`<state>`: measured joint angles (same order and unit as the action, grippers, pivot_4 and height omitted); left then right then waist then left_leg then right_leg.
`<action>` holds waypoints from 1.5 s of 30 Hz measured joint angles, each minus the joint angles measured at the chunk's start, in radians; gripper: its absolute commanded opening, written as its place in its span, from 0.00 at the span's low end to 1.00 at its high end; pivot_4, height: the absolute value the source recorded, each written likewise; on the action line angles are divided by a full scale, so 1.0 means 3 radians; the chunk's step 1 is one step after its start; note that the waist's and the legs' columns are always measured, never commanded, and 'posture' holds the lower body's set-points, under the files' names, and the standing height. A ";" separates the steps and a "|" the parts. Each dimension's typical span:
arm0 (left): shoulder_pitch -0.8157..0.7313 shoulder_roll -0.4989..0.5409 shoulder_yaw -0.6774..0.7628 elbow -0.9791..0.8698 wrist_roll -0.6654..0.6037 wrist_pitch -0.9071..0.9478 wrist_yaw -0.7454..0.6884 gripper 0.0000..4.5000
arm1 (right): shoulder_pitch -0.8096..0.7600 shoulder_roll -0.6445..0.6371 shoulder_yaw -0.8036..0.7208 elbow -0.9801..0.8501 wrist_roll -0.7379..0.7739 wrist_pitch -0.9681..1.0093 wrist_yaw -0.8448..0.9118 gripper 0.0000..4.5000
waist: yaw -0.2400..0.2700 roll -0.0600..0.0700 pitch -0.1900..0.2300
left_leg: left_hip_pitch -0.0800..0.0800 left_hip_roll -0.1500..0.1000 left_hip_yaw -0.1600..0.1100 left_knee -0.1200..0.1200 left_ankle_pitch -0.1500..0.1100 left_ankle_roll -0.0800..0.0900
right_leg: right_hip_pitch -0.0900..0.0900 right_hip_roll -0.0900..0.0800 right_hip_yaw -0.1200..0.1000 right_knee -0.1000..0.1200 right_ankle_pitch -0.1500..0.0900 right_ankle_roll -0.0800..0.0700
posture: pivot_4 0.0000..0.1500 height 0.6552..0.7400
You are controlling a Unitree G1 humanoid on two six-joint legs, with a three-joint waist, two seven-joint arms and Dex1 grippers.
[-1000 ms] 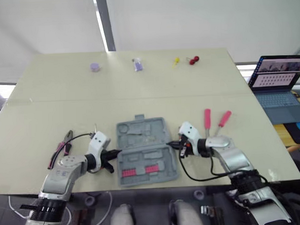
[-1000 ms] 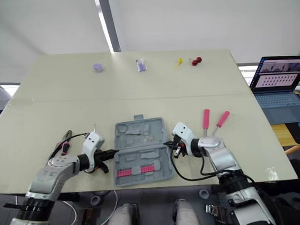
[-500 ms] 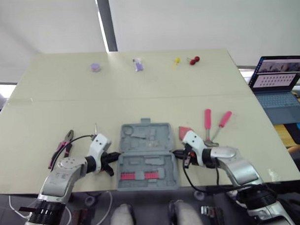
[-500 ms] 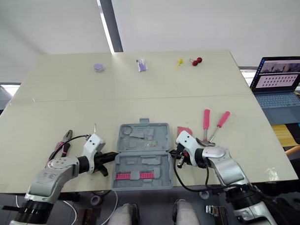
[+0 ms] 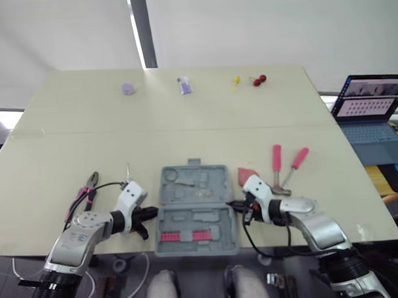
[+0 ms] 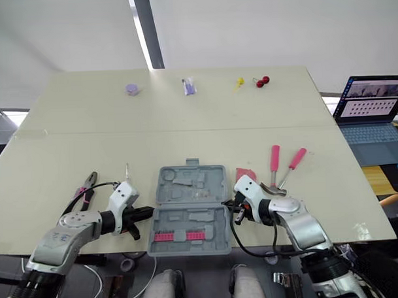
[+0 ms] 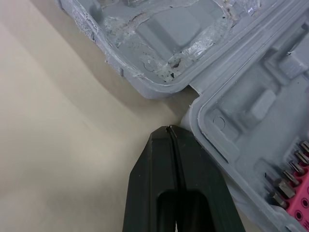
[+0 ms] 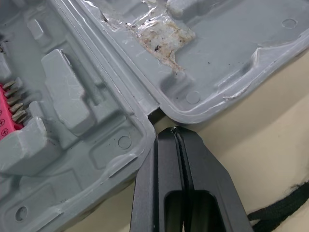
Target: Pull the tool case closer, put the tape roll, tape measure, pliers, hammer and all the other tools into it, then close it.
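The grey tool case lies open and square near the table's front edge, with a pink strip of bits in its near half. My left gripper is shut, its tip at the hinge notch on the case's left side. My right gripper is shut too, its tip at the hinge notch on the right side. Pink-handled pliers lie left of the left arm. Two pink-handled tools and a small red item lie right of the case.
Along the far edge sit a purple roll, a small purple item, a yellow piece and a red piece. A thin metal piece lies near the pliers. A laptop stands off the table's right side.
The case has turned square and slid toward the front edge, with both shut grippers moving with it at its sides.
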<state>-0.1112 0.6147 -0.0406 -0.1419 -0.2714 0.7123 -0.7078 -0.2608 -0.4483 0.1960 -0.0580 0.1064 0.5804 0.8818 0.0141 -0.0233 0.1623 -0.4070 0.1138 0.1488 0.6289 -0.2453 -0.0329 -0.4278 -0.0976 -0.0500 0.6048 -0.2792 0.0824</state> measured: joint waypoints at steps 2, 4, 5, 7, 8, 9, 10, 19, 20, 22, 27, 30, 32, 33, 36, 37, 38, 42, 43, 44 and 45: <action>0.0015 0.0001 0.0000 -0.0012 -0.0002 0.0004 -0.0014 0.00 | 0.0000 -0.0007 0.0003 0.0000 0.0007 0.0012 0.0001 0.01 | 0.0009 0.0000 0.0000 | 0.0000 0.0000 0.0000 0.0000 -0.0001 0.0000 | 0.0000 0.0000 0.0000 -0.0001 0.0000 0.0000 | 1.00 1.00; 0.0034 0.0006 0.0000 -0.0039 -0.0005 0.0023 -0.0030 0.00 | 0.0003 -0.0030 0.0014 -0.0005 0.0032 0.0030 0.0005 0.01 | 0.0016 0.0000 0.0000 | 0.0000 0.0000 0.0001 0.0000 -0.0001 0.0000 | 0.0001 0.0000 0.0000 -0.0002 0.0000 0.0000 | 1.00 1.00; 0.0043 0.0012 0.0000 -0.0049 -0.0007 0.0026 -0.0039 0.00 | 0.0009 -0.0037 0.0017 -0.0015 0.0038 0.0034 0.0006 0.01 | 0.0018 0.0000 0.0000 | 0.0000 0.0000 0.0001 0.0000 -0.0001 0.0000 | 0.0001 0.0000 0.0000 -0.0002 0.0000 0.0000 | 1.00 1.00; 0.0063 0.0032 0.0000 -0.0062 -0.0011 0.0026 -0.0058 0.00 | 0.0032 -0.0062 0.0038 -0.0054 0.0060 0.0042 0.0008 0.01 | 0.0021 0.0000 0.0000 | 0.0000 0.0000 0.0001 0.0000 -0.0002 0.0000 | 0.0000 0.0000 0.0000 -0.0003 0.0000 0.0000 | 1.00 1.00; 0.0067 0.0043 0.0000 -0.0066 -0.0012 0.0026 -0.0065 0.00 | 0.0040 -0.0072 0.0056 -0.0066 0.0069 0.0049 0.0009 0.01 | 0.0021 0.0000 0.0000 | 0.0000 0.0000 0.0001 0.0000 -0.0002 0.0001 | 0.0000 0.0000 0.0001 -0.0003 0.0000 -0.0001 | 1.00 1.00; 0.0069 0.0053 0.0000 -0.0066 -0.0012 0.0026 -0.0078 0.00 | 0.0047 -0.0078 0.0068 -0.0073 0.0077 0.0056 0.0011 0.01 | 0.0020 0.0000 0.0000 | 0.0000 0.0000 0.0001 0.0000 -0.0002 0.0000 | 0.0000 0.0000 0.0001 -0.0003 0.0000 -0.0001 | 1.00 1.00; 0.0072 0.0058 -0.0001 -0.0067 -0.0012 0.0026 -0.0088 0.00 | 0.0054 -0.0086 0.0077 -0.0080 0.0092 0.0063 0.0011 0.01 | 0.0020 0.0000 0.0000 | 0.0000 0.0000 0.0001 0.0000 -0.0002 0.0000 | 0.0000 0.0000 0.0001 -0.0004 -0.0001 -0.0001 | 1.00 1.00; 0.0111 0.0126 -0.0033 -0.0113 -0.0012 0.0029 -0.0169 0.00 | 0.0123 -0.0141 0.0112 -0.0188 0.0140 0.0123 0.0011 0.01 | 0.0020 0.0000 0.0000 | 0.0000 0.0000 0.0001 -0.0001 -0.0004 0.0000 | 0.0001 -0.0001 0.0001 -0.0010 -0.0001 -0.0002 | 1.00 1.00; 0.0125 0.0132 -0.0036 -0.0129 -0.0012 0.0031 -0.0179 0.00 | 0.0125 -0.0144 0.0113 -0.0189 0.0142 0.0125 0.0011 0.01 | 0.0021 0.0000 0.0000 | 0.0000 0.0000 0.0001 -0.0002 -0.0004 0.0000 | 0.0001 -0.0001 0.0001 -0.0011 -0.0001 -0.0002 | 1.00 1.00; 0.0135 0.0148 -0.0046 -0.0149 -0.0015 0.0044 -0.0195 0.00 | 0.0127 -0.0148 0.0114 -0.0190 0.0145 0.0128 0.0010 0.01 | 0.0023 0.0000 0.0000 | 0.0000 0.0000 0.0001 -0.0002 -0.0004 0.0000 | 0.0001 -0.0001 0.0001 -0.0012 -0.0001 -0.0002 | 1.00 1.00; 0.0150 0.0166 -0.0053 -0.0186 -0.0024 0.0088 -0.0204 0.00 | 0.0139 -0.0154 0.0114 -0.0196 0.0173 0.0139 0.0009 0.01 | 0.0022 0.0000 0.0000 | 0.0000 0.0000 0.0002 -0.0002 -0.0007 0.0002 | 0.0001 -0.0001 0.0001 -0.0015 -0.0001 -0.0002 | 1.00 1.00; 0.0150 0.0166 -0.0052 -0.0187 -0.0025 0.0095 -0.0204 0.00 | 0.0140 -0.0155 0.0114 -0.0204 0.0185 0.0164 0.0008 0.01 | 0.0023 0.0000 0.0000 | 0.0000 0.0000 0.0002 -0.0002 -0.0007 0.0002 | 0.0002 -0.0001 0.0001 -0.0015 -0.0001 -0.0002 | 1.00 1.00; 0.0150 0.0166 -0.0052 -0.0187 -0.0025 0.0096 -0.0204 0.00 | 0.0144 -0.0159 0.0114 -0.0209 0.0197 0.0174 0.0008 0.01 | 0.0022 0.0000 0.0000 | 0.0000 0.0000 0.0003 -0.0002 -0.0007 0.0002 | 0.0001 -0.0001 0.0001 -0.0016 -0.0001 -0.0002 | 1.00 1.00; 0.0150 0.0166 -0.0052 -0.0188 -0.0027 0.0097 -0.0203 0.00 | 0.0146 -0.0160 0.0114 -0.0211 0.0203 0.0177 0.0008 0.01 | 0.0022 0.0000 0.0000 | 0.0000 0.0000 0.0003 -0.0002 -0.0008 0.0002 | 0.0001 -0.0001 0.0001 -0.0017 -0.0001 -0.0002 | 1.00 1.00; 0.0150 0.0166 -0.0052 -0.0195 -0.0028 0.0101 -0.0201 0.00 | 0.0158 -0.0167 0.0118 -0.0225 0.0209 0.0181 0.0008 0.01 | 0.0022 0.0000 0.0000 | 0.0000 0.0000 0.0003 -0.0002 -0.0010 0.0004 | 0.0001 -0.0001 0.0001 -0.0018 -0.0001 -0.0002 | 1.00 1.00; 0.0150 0.0166 -0.0052 -0.0197 -0.0028 0.0105 -0.0199 0.00 | 0.0160 -0.0170 0.0121 -0.0229 0.0212 0.0182 0.0008 0.01 | 0.0022 0.0000 0.0000 | 0.0000 0.0000 0.0003 -0.0002 -0.0010 0.0005 | 0.0001 -0.0001 0.0001 -0.0019 -0.0001 -0.0002 | 1.00 1.00; 0.0150 0.0166 -0.0052 -0.0200 -0.0029 0.0109 -0.0197 0.00 | 0.0161 -0.0172 0.0123 -0.0233 0.0213 0.0184 0.0008 0.01 | 0.0022 0.0000 0.0000 | 0.0000 0.0000 0.0003 -0.0002 -0.0010 0.0005 | 0.0002 -0.0001 0.0001 -0.0019 -0.0001 -0.0002 | 1.00 1.00; 0.0150 0.0165 -0.0052 -0.0210 -0.0030 0.0130 -0.0190 0.00 | 0.0163 -0.0175 0.0124 -0.0233 0.0218 0.0185 0.0008 0.01 | 0.0022 0.0000 0.0000 | 0.0000 0.0000 0.0003 -0.0002 -0.0010 0.0005 | 0.0001 -0.0001 0.0001 -0.0019 -0.0001 -0.0002 | 1.00 1.00; 0.0150 0.0165 -0.0052 -0.0214 -0.0030 0.0134 -0.0188 0.00 | 0.0163 -0.0175 0.0124 -0.0233 0.0219 0.0185 0.0008 0.01 | 0.0022 0.0000 0.0000 | 0.0000 0.0000 0.0003 -0.0002 -0.0010 0.0005 | 0.0001 -0.0001 0.0001 -0.0019 -0.0001 -0.0002 | 1.00 1.00; 0.0150 0.0165 -0.0052 -0.0219 -0.0030 0.0140 -0.0186 0.00 | 0.0163 -0.0175 0.0124 -0.0233 0.0219 0.0185 0.0008 0.01 | 0.0022 0.0000 0.0000 | 0.0000 0.0000 0.0003 -0.0002 -0.0010 0.0005 | 0.0001 -0.0001 0.0001 -0.0019 -0.0001 -0.0002 | 1.00 1.00; 0.0150 0.0165 -0.0052 -0.0224 -0.0030 0.0147 -0.0184 0.00 | 0.0163 -0.0175 0.0124 -0.0233 0.0219 0.0185 0.0007 0.01 | 0.0022 0.0000 0.0000 | 0.0000 0.0000 0.0003 -0.0002 -0.0010 0.0005 | 0.0001 -0.0001 0.0001 -0.0019 -0.0001 -0.0002 | 1.00 1.00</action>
<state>-0.0662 0.6642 -0.0563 -0.2092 -0.2805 0.7563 -0.7629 -0.2119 -0.5007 0.2331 -0.1278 0.1720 0.6358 0.8839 0.0209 -0.0235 0.1622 -0.4071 0.1138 0.1497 0.6283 -0.2483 -0.0315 -0.4274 -0.0980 -0.0496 0.5991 -0.2796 0.0818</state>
